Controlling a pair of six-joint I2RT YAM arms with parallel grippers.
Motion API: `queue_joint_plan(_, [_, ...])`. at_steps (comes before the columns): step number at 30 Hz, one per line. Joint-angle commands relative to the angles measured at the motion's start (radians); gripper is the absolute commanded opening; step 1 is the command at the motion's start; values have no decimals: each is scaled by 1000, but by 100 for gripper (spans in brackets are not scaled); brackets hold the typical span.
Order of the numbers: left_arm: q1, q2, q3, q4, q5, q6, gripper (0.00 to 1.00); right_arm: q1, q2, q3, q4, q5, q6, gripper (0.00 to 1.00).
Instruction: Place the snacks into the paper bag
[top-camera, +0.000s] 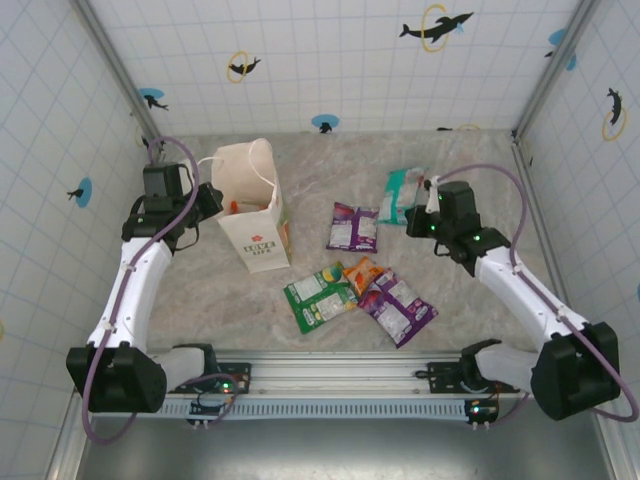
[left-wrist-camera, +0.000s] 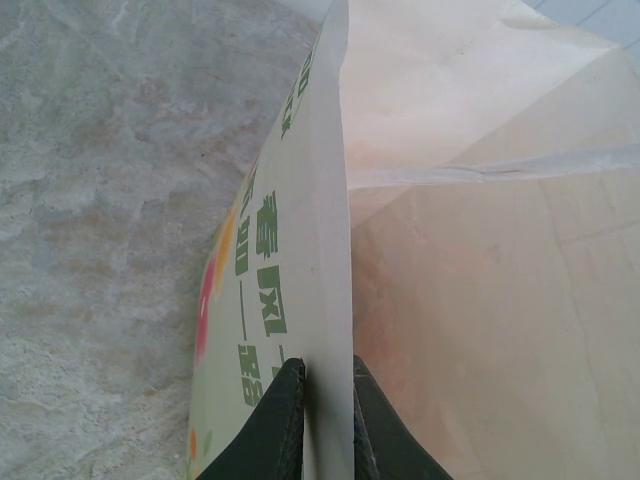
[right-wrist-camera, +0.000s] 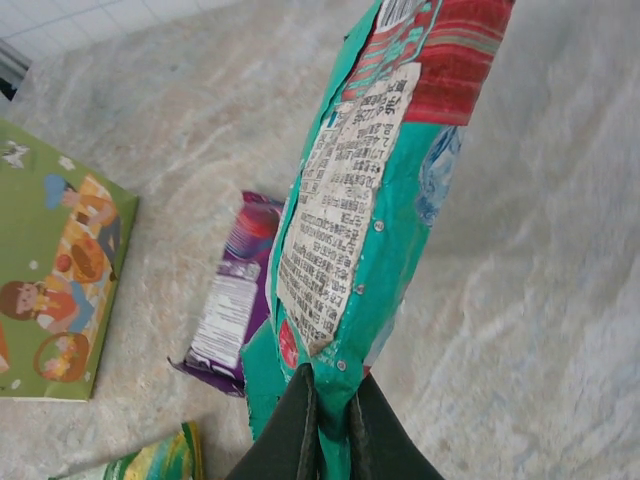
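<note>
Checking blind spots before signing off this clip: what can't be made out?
Contents of the paper bag: top view, mouth shadowed, too small.
Top of the teal packet: right wrist view, cut by the frame edge.
Print on the orange packet: top view, too small.

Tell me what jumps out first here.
The cream paper bag stands left of centre, its side wall pinched in the left gripper. At right, the right gripper is shut on the edge of a teal packet. Between the arms, a green packet, an orange packet and purple packets lie on the marble-look table.
</note>
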Motion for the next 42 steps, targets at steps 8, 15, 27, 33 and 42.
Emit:
queue_joint_plan(8, [-4,-8,5,12,17,1,15,217,63,251,138,213,-185,0])
queue_joint_plan(15, [-4,-4,6,21,30,-2,15,385,115,299,434,297,-227,0])
queue_joint_plan(27, [-5,-4,13,21,36,-1,14,665,292,511,637,402,-434,0])
queue_joint_plan(33, [-5,-9,10,21,34,-5,15,736,365,569,700,451,-457,0])
queue_joint_plan(42, [-4,-16,7,20,31,-3,15,741,462,611,630,551,-349,0])
